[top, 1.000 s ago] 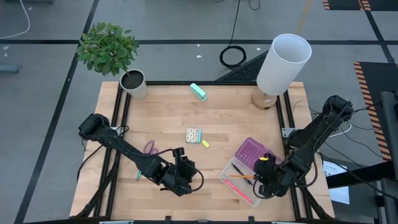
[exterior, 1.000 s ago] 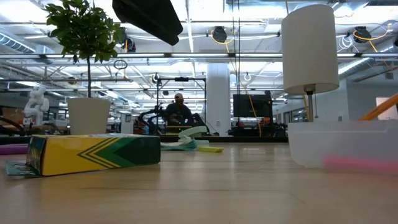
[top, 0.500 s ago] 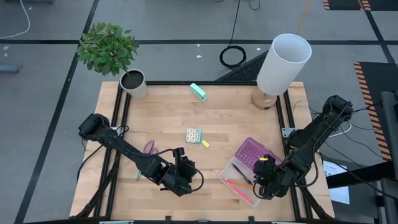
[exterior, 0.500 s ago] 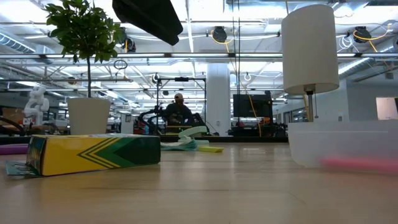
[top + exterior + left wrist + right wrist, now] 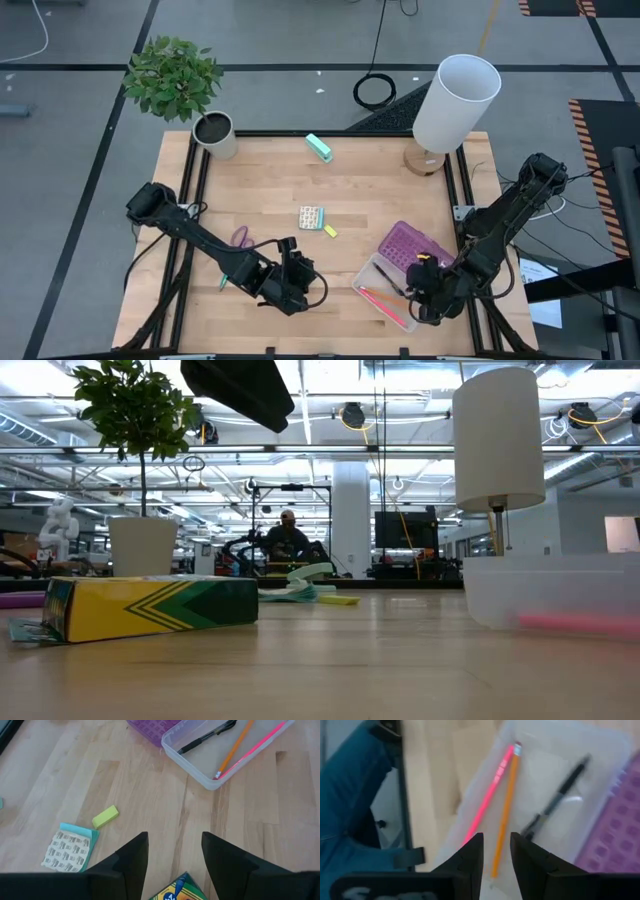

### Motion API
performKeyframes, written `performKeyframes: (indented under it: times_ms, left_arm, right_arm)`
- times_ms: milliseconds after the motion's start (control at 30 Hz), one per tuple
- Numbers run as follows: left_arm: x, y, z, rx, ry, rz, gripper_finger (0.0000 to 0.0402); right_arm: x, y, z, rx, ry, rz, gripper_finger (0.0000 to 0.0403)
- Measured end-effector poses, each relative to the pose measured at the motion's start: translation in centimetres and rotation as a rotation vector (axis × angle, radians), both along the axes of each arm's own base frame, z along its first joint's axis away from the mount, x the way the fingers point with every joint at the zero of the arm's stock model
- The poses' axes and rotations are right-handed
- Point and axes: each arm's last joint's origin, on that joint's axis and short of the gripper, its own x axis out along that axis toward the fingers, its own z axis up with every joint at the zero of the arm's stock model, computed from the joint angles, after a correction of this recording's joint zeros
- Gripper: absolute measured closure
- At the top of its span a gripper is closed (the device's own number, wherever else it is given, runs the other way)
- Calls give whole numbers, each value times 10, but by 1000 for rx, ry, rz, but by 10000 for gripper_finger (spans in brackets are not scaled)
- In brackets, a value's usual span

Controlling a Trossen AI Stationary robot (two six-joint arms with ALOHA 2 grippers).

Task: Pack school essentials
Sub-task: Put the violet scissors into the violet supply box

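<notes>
Left gripper (image 5: 172, 855) hangs low over the bench (image 5: 380, 190), jaws wide, the crayon box (image 5: 180, 890) just below them. Card (image 5: 311, 217) and eraser (image 5: 330, 231) lie mid-bench. Right gripper (image 5: 496, 852), jaws apart and empty, hovers over the clear tray (image 5: 385, 295) holding pencil (image 5: 506, 815) and pink pen (image 5: 490, 792).

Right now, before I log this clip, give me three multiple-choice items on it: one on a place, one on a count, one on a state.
1. Where does the orange pencil lie?
A. in the clear box
B. beside the plant pot
C. on the purple lid

2. How many long writing tools lie in the clear box?
A. one
B. three
C. five

3. How does the right gripper stand?
A. shut on the pencil
B. open, holding nothing
C. shut on the black pen

Answers: 1 A, the left wrist view shows it inside the walls; 2 B, black pen, orange pencil, pink pen; 3 B, its fingers stand apart above the box.
</notes>
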Motion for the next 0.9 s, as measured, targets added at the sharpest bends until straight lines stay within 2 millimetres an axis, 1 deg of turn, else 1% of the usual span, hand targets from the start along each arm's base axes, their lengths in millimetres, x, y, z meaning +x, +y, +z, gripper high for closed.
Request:
performKeyframes:
  times_ms: [233,500,700,900]
  left_arm:
    - [0,0,0,-9,-3,10,213]
    - [-2,-1,2,-96,-7,54,213]
    - [-2,1,3,-86,-2,54,213]
    - [0,15,0,-49,43,94,213]
  right_arm:
    - [6,7,6,23,-101,95,312]
    - [7,8,7,-2,-136,156,312]
    - [14,2,7,-88,-173,243,312]
    - [25,-8,8,-240,-240,332,312]
